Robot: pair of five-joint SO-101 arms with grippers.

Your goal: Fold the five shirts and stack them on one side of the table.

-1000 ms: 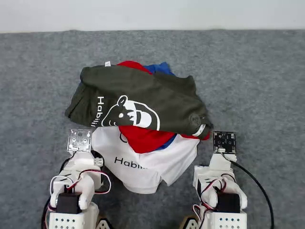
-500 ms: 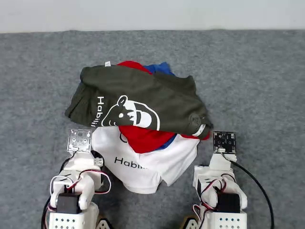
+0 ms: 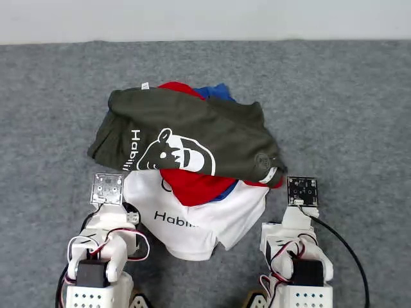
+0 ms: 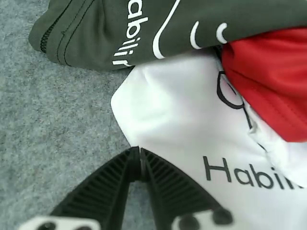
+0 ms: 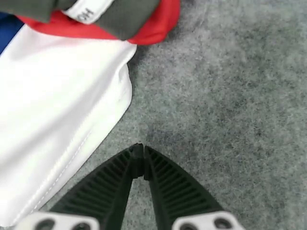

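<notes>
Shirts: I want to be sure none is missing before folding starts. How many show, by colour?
Dark green shirt: 1
Red shirt: 1
Blue shirt: 1
White shirt: 1
Total: 4 in sight; a fifth may lie hidden underneath.

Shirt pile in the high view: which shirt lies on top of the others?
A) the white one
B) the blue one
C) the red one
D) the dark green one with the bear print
D: the dark green shirt with the bear print lies across the pile, covering parts of the red shirt, the blue shirt and the white shirt.
</notes>
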